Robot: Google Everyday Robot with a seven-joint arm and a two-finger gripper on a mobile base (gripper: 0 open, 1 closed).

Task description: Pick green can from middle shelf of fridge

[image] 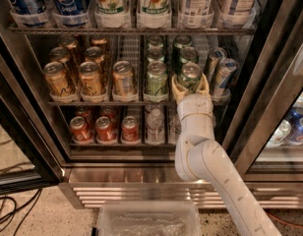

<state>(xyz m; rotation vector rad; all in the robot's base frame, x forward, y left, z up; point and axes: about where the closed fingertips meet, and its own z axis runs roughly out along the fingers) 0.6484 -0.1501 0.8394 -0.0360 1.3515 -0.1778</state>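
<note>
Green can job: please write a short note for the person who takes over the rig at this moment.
Pincer: inside the fridge, at the green can, wrist just below it. It grips the can.
Can: upright at the front of the middle shelf, right of centre, not yet lifted.
Done: reach to the can.
Left: lift the can, draw it out of the fridge.

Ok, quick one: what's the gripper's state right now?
Gripper: at the green can at the front of the middle shelf; it is closed on the can.
</note>
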